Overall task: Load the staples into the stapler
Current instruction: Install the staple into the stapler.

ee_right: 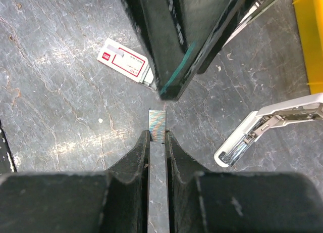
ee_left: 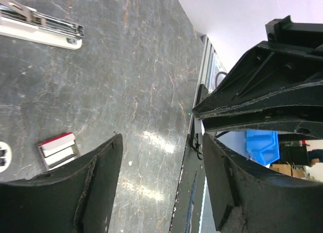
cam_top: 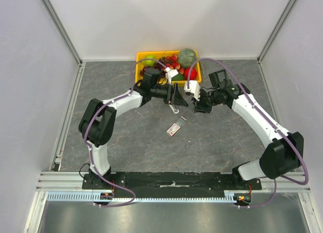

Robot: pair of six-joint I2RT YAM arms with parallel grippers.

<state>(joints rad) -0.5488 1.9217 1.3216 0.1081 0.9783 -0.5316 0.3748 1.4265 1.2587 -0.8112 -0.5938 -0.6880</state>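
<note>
While the right gripper (ee_right: 157, 141) clenches a thin silvery strip of staples (ee_right: 157, 123) at the lower centre of its wrist view, the left gripper (ee_left: 161, 142) hangs released and empty. A red-and-white staples box (ee_right: 123, 61) lies on the table (ee_right: 50, 117) at upper left there, the white stapler (ee_right: 262, 134), swung open, at right

The only print in view stands on the box of staples (ee_right: 124, 60) lying on the surface (ee_right: 55, 106): a red panel with white marks and dark lines on white, all too small to read.
</note>
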